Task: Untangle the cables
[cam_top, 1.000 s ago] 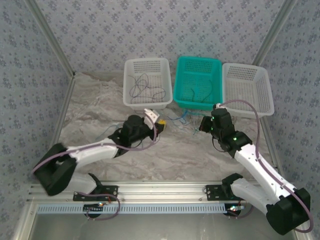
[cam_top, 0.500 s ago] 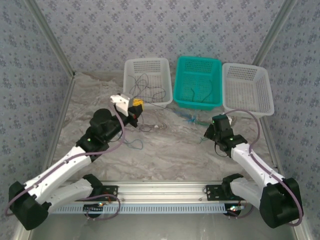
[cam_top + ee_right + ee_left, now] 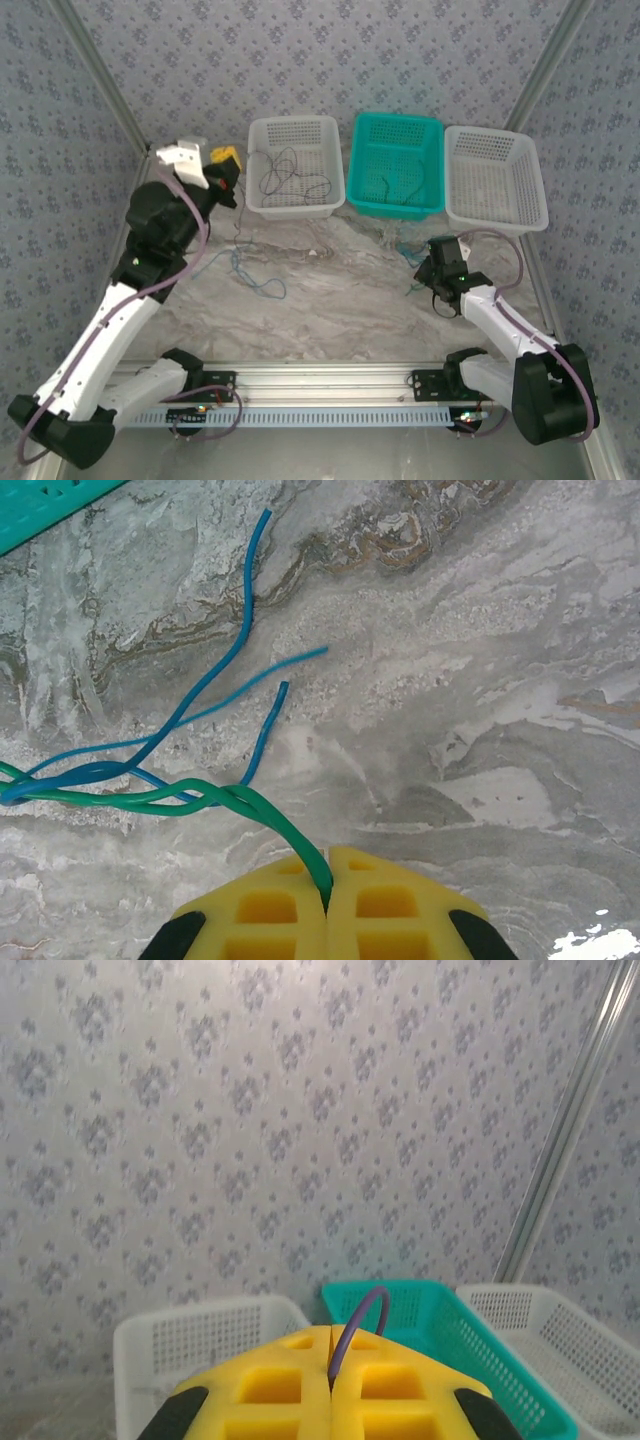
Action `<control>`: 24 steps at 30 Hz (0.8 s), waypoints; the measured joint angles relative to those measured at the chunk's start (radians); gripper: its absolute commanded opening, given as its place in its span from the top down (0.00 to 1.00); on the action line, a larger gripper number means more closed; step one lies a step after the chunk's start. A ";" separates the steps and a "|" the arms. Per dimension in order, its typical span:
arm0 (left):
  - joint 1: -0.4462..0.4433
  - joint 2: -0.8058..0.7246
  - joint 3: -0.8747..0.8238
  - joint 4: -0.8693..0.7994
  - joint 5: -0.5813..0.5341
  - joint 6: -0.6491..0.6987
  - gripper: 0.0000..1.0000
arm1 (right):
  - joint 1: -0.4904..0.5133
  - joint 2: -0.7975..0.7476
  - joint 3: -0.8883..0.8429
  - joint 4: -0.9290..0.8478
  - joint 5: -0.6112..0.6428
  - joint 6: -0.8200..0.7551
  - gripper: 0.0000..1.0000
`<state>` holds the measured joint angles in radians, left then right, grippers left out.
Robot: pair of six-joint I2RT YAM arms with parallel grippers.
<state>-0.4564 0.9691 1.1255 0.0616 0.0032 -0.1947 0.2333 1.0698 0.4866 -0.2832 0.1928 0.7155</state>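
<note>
L fingers (image 3: 270, 1390) pinched on purple cable (image 3: 358, 1318), held high for pull-out; R fingers (image 3: 262, 912) clamped on green cable (image 3: 150, 799), prob. as anchor.

The marble-patterned table (image 3: 330, 310) carries three baskets at its far side: white basket (image 3: 292, 121), teal basket (image 3: 397, 118), second white basket (image 3: 490, 132). Blue cables (image 3: 215, 675) and a green cable (image 3: 150, 800) lie just ahead of the right fingers (image 3: 390, 905). A bluish strand (image 3: 262, 287) lies between the right fingers and the left fingers (image 3: 225, 155).
</note>
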 measured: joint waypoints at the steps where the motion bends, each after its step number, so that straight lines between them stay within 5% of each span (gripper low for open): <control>1: 0.008 0.031 0.042 -0.002 0.012 0.003 1.00 | 0.000 0.000 0.000 0.003 -0.001 0.000 1.00; 11: 0.119 0.418 0.500 0.048 0.138 0.041 1.00 | 0.000 -0.016 -0.010 0.003 -0.018 0.008 1.00; 20: 0.131 0.820 0.777 0.132 0.201 0.052 0.99 | 0.000 -0.077 -0.039 -0.015 -0.036 0.026 1.00; 24: 0.131 0.960 0.843 0.057 0.197 0.048 0.44 | 0.000 -0.122 -0.041 -0.041 -0.037 0.027 1.00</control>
<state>-0.3252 1.9289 1.9690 0.1188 0.2001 -0.1471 0.2329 0.9478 0.4458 -0.3244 0.1562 0.7425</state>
